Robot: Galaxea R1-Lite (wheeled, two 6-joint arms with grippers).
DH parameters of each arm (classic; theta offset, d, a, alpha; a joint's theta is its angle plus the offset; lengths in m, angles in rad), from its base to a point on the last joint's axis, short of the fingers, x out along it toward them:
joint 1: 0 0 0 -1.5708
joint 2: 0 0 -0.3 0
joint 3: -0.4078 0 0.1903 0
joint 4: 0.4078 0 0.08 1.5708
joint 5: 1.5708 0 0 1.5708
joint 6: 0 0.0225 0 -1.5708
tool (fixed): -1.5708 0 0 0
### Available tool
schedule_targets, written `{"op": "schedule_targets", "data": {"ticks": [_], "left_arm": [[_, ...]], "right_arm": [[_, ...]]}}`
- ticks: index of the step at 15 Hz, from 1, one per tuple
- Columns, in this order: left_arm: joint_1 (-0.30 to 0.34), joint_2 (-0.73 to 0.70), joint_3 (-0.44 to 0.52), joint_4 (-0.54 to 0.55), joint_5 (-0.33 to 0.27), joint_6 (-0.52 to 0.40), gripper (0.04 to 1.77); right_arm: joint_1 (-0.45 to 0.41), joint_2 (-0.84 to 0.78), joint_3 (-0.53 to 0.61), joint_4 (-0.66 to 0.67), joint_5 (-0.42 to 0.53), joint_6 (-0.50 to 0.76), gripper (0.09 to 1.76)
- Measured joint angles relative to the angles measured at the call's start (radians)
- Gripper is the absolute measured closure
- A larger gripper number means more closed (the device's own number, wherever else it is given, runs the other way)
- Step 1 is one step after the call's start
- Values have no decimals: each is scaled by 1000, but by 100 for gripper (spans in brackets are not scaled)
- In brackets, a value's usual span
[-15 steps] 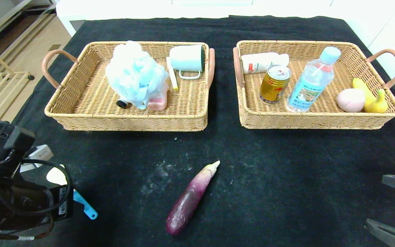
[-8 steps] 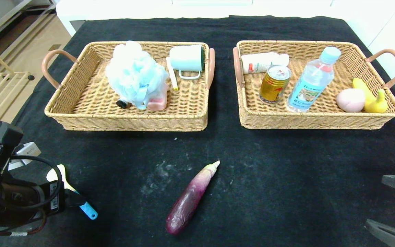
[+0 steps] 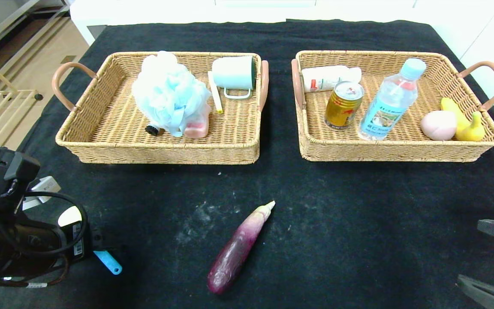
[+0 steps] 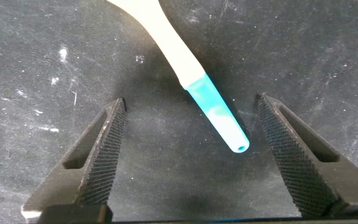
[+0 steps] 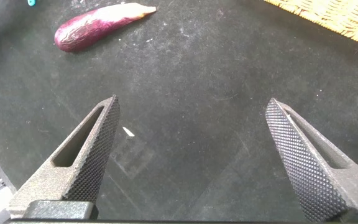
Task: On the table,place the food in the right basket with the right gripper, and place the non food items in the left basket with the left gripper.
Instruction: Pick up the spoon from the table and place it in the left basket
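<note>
At the tabletop's [image 3: 315,223] near left corner I see the left gripper [image 4: 191,155] over the spoon [image 4: 188,68]; jaws spread wide, its blue handle tip between them, untouched; right gripper [image 5: 197,158] parked near right, jaws spread; eggplant [image 3: 238,249] lies mid-front.

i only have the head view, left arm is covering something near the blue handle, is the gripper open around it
Observer: Yes. In the left wrist view the left gripper is open, its fingers either side of the spoon, not touching it.
Operator: which part sits between the fingers
Observer: The blue handle end; the cream part runs on away from the gripper.
Operator: and the right gripper, i only see two dark tips
Observer: The right gripper is open above bare black cloth. The eggplant lies well ahead of it, untouched.
</note>
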Motion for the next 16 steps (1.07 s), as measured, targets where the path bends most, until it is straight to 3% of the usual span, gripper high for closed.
{"op": "schedule_targets", "data": {"ticks": [5, 9, 12, 13, 14, 16], "left_arm": [[8, 9, 6, -1, -36, 0, 18], [10, 15, 7, 0, -36, 0, 73], [10, 17, 7, 0, -36, 0, 104], [10, 18, 7, 0, -37, 0, 144], [9, 18, 7, 0, -38, 0, 163], [9, 17, 7, 0, -37, 0, 161]], "right_arm": [[0, 0, 0, 0, 0, 0, 14], [0, 0, 2, 0, 0, -1, 14], [1, 0, 4, 0, 0, -1, 14], [1, 0, 5, 0, 0, 0, 14], [1, 0, 5, 0, 0, 0, 14], [1, 0, 5, 0, 1, 0, 14]]}}
